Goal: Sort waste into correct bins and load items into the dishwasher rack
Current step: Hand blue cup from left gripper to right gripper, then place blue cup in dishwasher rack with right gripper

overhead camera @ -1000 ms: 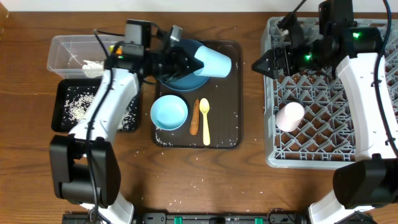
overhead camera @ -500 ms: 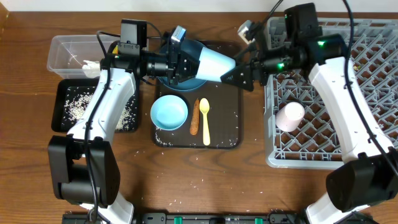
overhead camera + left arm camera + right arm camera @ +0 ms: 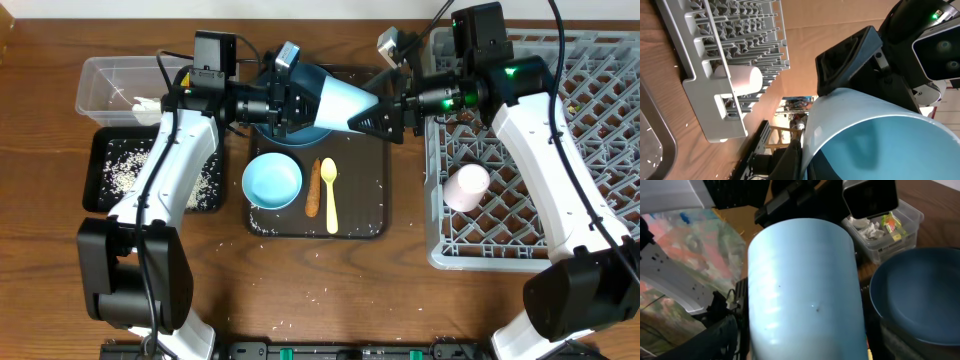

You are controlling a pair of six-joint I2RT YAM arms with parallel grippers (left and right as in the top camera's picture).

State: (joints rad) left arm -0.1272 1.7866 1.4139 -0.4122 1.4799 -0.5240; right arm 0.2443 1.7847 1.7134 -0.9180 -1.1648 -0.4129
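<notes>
The small light-blue cup is clasped at its rim by the left gripper and held sideways above the dark blue plate. The jaws of the right gripper are spread around its base. A pink cup is lodged in the dishwasher rack. A napkin and a wrapper are held in the clear tub, and rice in the black tray.

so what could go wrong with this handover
1. The light-blue cup hangs in mid-air between the left pincer and the right pincer. If the left lets go before the right grips firmly, it may drop onto the dark blue plate below.
2. The right reaches only the cup's smooth closed end, so it might slip.
</notes>
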